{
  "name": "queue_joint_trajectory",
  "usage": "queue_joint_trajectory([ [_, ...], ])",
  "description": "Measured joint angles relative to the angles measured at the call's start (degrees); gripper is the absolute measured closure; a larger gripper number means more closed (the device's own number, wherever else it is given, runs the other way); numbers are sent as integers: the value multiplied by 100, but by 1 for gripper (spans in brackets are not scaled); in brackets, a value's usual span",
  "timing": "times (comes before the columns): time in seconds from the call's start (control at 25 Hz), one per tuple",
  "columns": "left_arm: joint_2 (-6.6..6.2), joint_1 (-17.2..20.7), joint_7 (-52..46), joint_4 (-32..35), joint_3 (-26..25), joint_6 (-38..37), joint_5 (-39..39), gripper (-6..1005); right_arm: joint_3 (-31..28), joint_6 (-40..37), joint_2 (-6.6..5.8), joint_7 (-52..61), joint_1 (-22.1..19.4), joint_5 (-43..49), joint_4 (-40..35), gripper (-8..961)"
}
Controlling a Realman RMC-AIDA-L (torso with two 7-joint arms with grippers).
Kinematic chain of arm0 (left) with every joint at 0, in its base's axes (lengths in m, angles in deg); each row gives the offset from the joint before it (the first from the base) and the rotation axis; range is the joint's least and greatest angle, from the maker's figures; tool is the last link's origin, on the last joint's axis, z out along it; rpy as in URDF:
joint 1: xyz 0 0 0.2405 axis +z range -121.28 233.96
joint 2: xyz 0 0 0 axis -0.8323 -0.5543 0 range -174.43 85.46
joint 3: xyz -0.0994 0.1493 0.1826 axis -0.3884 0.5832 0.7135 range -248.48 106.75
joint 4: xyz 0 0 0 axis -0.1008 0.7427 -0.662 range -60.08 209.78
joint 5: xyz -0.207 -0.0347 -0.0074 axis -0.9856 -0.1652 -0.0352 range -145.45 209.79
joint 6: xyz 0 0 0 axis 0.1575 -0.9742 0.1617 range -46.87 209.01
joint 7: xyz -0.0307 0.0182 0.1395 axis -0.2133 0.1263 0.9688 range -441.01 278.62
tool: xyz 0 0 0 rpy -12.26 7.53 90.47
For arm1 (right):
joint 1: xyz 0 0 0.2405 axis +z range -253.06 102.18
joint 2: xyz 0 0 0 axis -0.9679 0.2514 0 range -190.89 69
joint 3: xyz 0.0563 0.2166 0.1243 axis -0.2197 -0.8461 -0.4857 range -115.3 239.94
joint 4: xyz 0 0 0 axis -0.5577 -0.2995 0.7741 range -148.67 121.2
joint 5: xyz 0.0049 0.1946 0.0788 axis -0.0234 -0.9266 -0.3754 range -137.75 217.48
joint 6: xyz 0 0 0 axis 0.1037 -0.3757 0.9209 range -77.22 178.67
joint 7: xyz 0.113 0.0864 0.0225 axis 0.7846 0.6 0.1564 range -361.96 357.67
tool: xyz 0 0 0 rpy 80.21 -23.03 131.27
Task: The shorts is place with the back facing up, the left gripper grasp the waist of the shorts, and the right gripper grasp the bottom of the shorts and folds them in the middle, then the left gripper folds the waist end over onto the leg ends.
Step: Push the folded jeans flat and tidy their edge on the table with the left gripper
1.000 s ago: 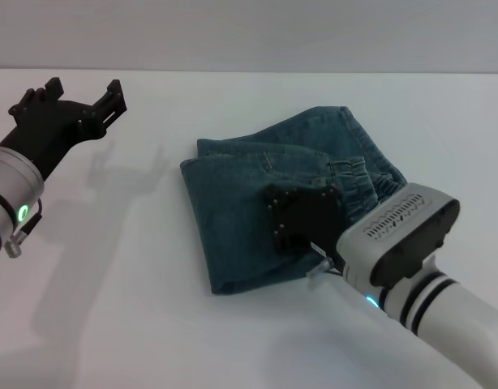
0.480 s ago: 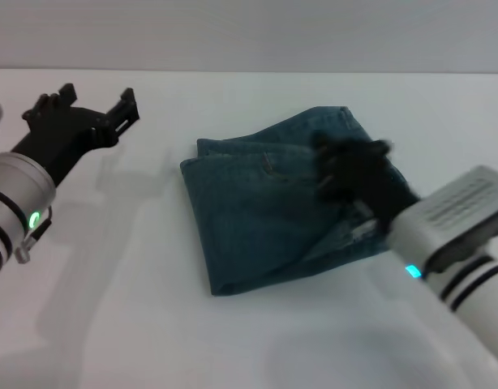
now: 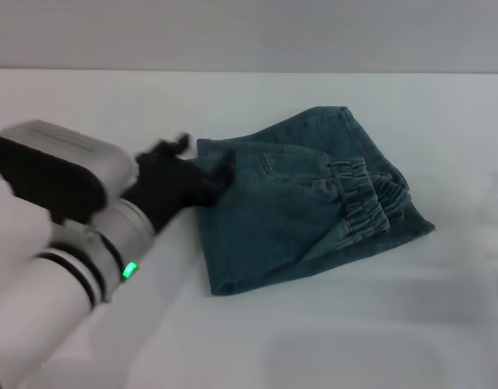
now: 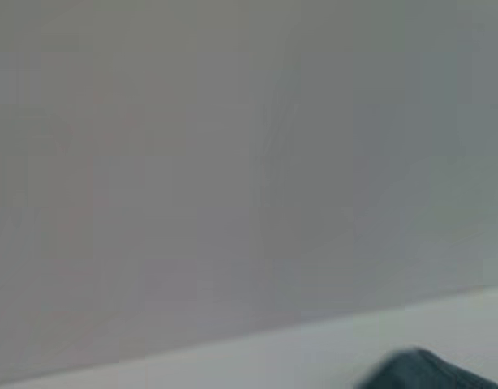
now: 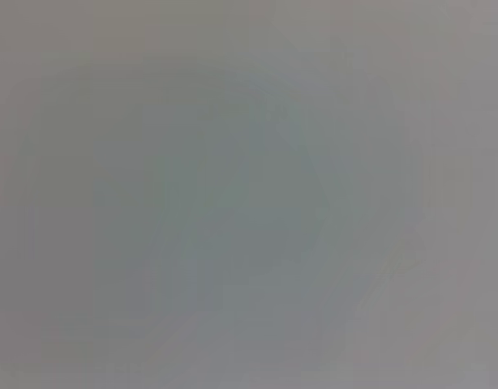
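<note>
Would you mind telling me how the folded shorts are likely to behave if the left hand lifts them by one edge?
The shorts are probably floppy: the denim lies in soft folds, so the layers would likely fall open. The thick gathered waistband may weigh that side down.

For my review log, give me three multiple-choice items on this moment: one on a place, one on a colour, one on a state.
1. Where is the left hand?
A. above the shorts' left edge
B. on the waistband
C. far from the shorts

2. What colour is the light on the left arm?
A. red
B. green
C. white

3. How do the shorts lie?
A. spread flat, unfolded
B. folded, waistband on top
C. hanging from a hand

Answers: 1 A, the black hand hovers above the cloth's left edge. 2 B, a green spot glows on the arm. 3 B, the ruched waistband lies over doubled denim.
</note>
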Motion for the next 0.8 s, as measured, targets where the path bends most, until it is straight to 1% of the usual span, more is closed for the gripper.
queue_joint_trajectory([
  [0.12, 26, -194, -34, 298, 256, -17, -31, 234, -244, -59, -7, -4, -337, -2, 57, 954],
  [0.2, 17, -314, -68, 419, 449, -14, -36, 267, -330, -89, -12, -6, -533, -2, 116, 953],
  [0.36, 15, -408, -124, 561, 732, -6, -36, 332, -474, -106, -18, -7, -737, -3, 148, 953],
  [0.44, 15, -389, -232, 561, 816, 11, -40, 546, -491, -106, -18, -7, -755, -5, 131, 953],
  [0.6, -21, -259, -515, 517, 1097, 95, -46, 701, -499, -87, -25, -8, -734, -4, 113, 953],
  [0.8, 13, -16, -544, 527, 1064, 417, -120, 909, -501, -61, -28, -10, -701, 20, 128, 953],
])
